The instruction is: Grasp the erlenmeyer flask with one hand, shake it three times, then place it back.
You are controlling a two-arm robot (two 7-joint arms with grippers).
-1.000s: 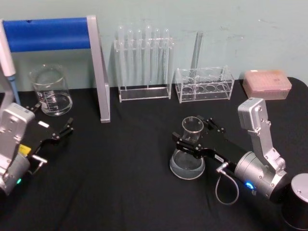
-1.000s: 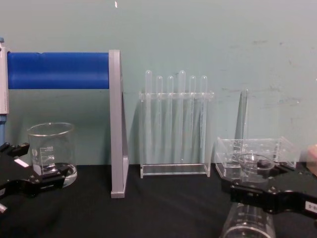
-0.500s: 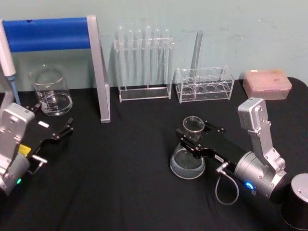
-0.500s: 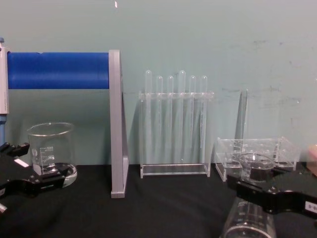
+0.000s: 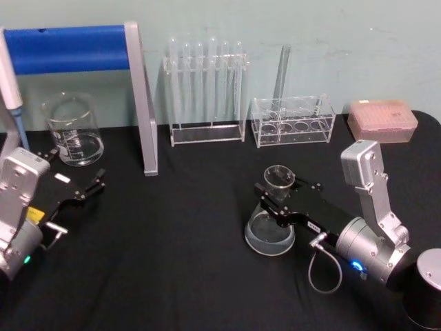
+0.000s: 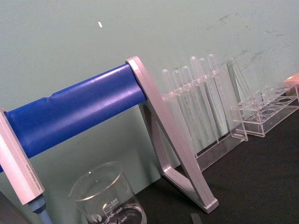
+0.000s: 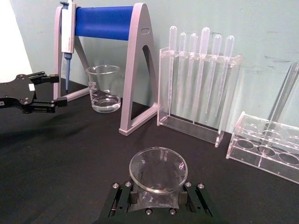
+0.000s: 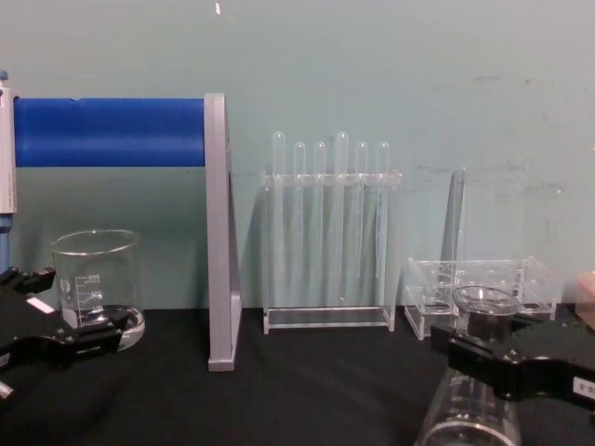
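Flask (image 5: 268,234) neck nudged rightward, R end effector (image 5: 282,194) clamped on it (L end effector (image 7: 55,91) parked, spread).

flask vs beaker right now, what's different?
The erlenmeyer flask is conical with a narrow neck; beaker is a straight-walled cylinder, wide-mouthed. Flask's neck sits clamped in the right hand; beaker stands free, near the idle left hand. Flask is front right; beaker back left by the blue stand. Both clear glass.
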